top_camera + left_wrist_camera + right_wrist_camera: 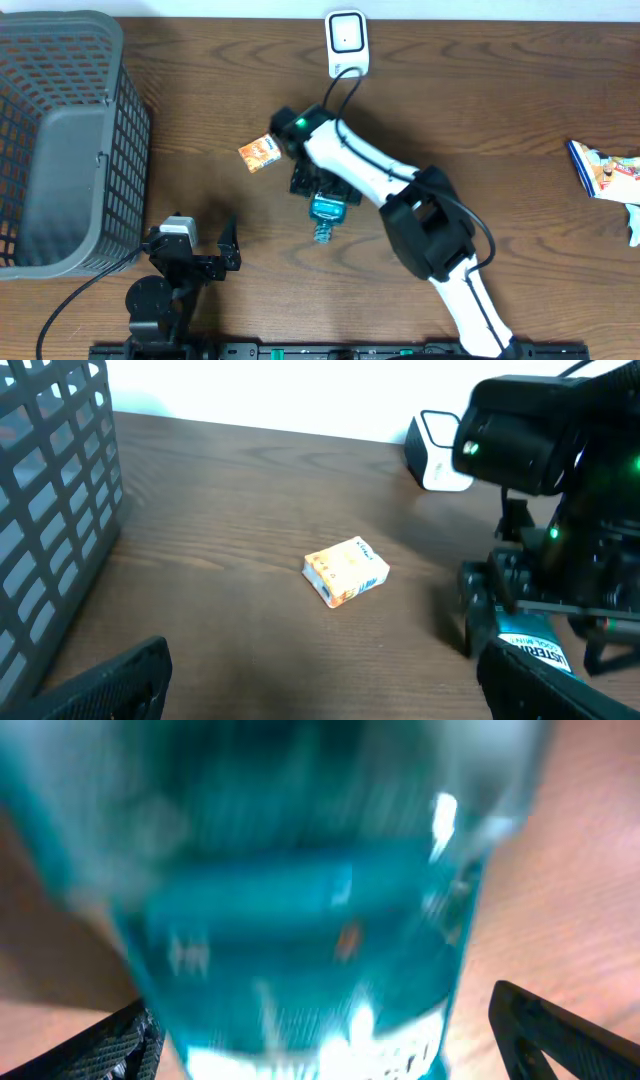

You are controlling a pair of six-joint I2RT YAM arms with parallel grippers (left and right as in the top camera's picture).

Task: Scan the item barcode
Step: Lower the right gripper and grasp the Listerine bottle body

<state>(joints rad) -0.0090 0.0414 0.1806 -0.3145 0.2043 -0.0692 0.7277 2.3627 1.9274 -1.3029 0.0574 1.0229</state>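
I'm looking down at the table (pixel 520 90), the white scanner (pixel 346 40) sitting at its far edge. The right gripper (pixel 318 192) is hanging over a teal bottle (pixel 326 215) lying nearer me than the scanner. An orange box (pixel 260 154) is lying left of the scanner, a grey basket (pixel 135 140) far left, a snack packet (pixel 603 170) far right. The left gripper (pixel 198 243) is resting near me, fingers spread.

Right arm (pixel 370 175) extended forward-left, wrist pitched down, right gripper (pixel 325 195) jaws spread wide, left arm (pixel 160 290) folded near its base, left gripper (pixel 200 245) jaws fully apart.
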